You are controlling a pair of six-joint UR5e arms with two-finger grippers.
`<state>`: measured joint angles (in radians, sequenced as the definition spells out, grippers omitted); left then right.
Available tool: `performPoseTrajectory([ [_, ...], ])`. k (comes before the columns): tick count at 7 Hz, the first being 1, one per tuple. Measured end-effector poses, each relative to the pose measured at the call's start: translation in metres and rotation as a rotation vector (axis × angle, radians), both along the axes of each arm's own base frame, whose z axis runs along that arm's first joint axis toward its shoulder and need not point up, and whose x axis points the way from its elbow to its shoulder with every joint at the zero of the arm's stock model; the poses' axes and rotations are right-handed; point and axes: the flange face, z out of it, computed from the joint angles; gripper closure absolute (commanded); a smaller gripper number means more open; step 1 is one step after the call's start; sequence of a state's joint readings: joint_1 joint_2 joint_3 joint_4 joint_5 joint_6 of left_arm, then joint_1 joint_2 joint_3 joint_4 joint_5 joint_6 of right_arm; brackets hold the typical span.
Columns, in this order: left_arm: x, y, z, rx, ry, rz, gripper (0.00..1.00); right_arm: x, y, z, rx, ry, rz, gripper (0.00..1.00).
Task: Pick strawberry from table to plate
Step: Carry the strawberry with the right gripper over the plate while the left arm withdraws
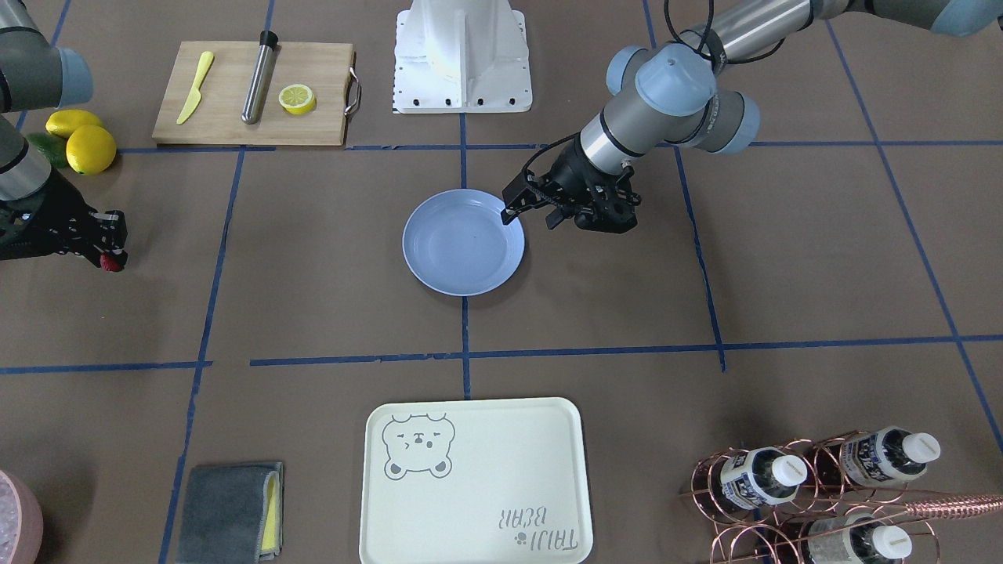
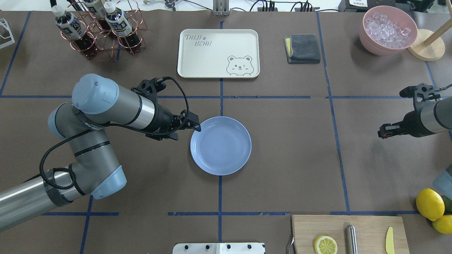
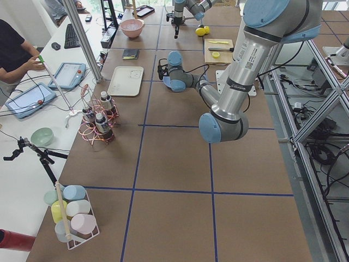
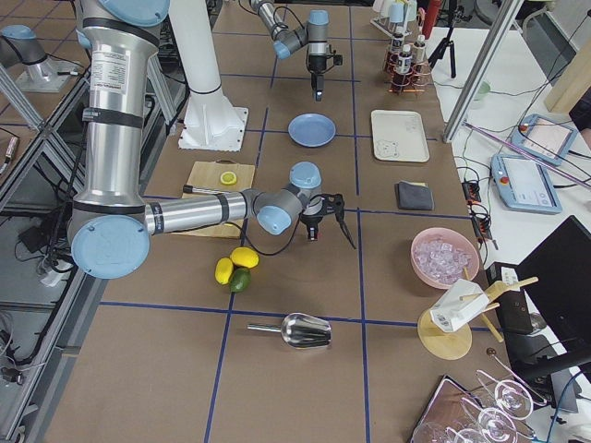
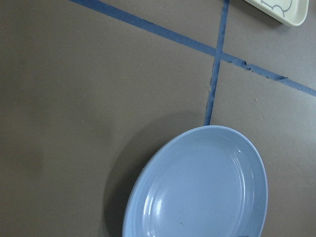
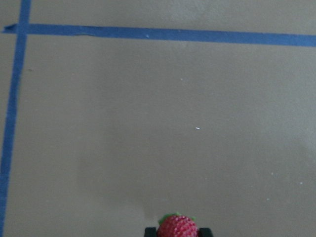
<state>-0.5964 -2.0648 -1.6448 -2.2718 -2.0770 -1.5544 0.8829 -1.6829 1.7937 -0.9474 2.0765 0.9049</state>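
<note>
The strawberry (image 6: 177,227), small, dark red and bumpy, sits between the fingertips of my right gripper (image 1: 110,261), which is shut on it. It also shows as a red spot (image 1: 113,265) at the gripper's tip, over the brown table (image 1: 329,258) and far to the side of the plate. The light blue plate (image 1: 462,243) lies empty at the table's middle (image 2: 220,145). My left gripper (image 1: 530,219) hovers at the plate's rim, open and holding nothing. In the left wrist view only the plate (image 5: 197,187), the table and a corner of the cream tray show.
A cutting board (image 1: 251,94) carries a lemon half (image 1: 297,99), a yellow knife and a metal cylinder. Whole lemons (image 1: 90,149) lie near the right arm. A cream bear tray (image 1: 474,482), a grey cloth (image 1: 227,513), a bottle rack (image 1: 815,493) and a pink bowl of ice (image 2: 388,30) line the far side.
</note>
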Motion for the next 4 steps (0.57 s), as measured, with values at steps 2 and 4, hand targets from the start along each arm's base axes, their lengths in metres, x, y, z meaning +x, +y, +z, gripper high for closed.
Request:
performPoseTrajectory([
  [2,-0.033,0.009,0.006,0.014,0.014,-0.017,0.11,-0.034,0.014,-0.084,-0.055,-0.141,0.067,1.00],
  [4,-0.086,0.001,0.025,0.020,0.003,-0.073,0.11,-0.131,0.028,-0.189,-0.140,-0.286,0.100,1.00],
])
